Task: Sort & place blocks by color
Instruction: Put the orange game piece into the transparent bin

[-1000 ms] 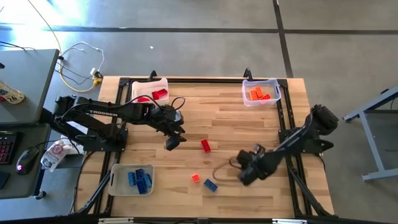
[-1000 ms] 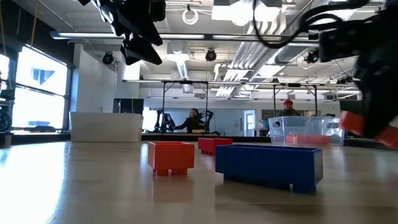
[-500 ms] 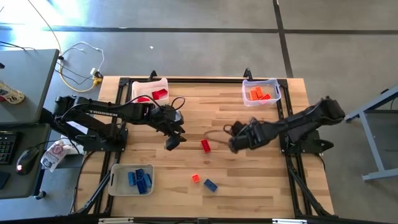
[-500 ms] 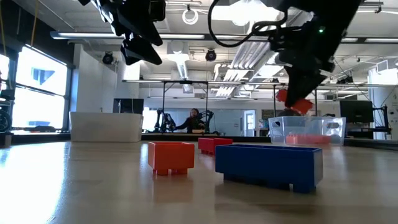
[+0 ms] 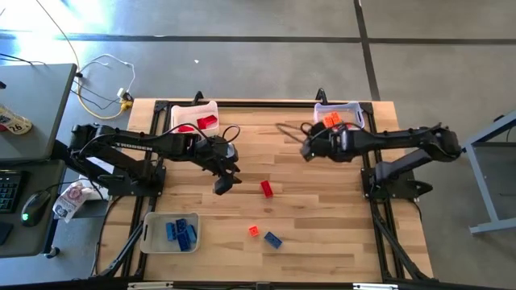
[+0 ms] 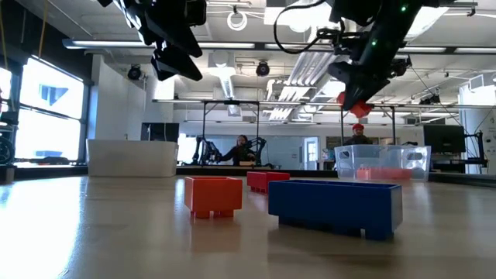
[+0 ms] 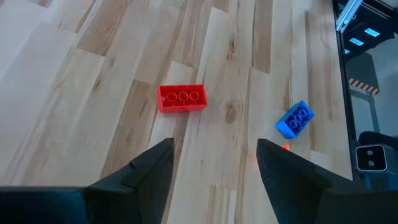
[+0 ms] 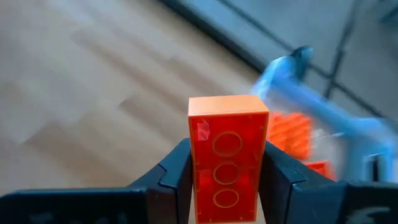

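An orange block is clamped between the fingers of the right gripper, high above the table and just beside the clear tray with orange blocks. The left gripper hangs with fingers wide apart; ahead of it lies a red block, a blue block farther.

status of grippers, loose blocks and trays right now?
Right gripper: shut on orange block, beside orange tray.
Left gripper: open, empty, above table.
Red block, small orange block, blue block: loose on table.
Red tray, blue tray: hold blocks.
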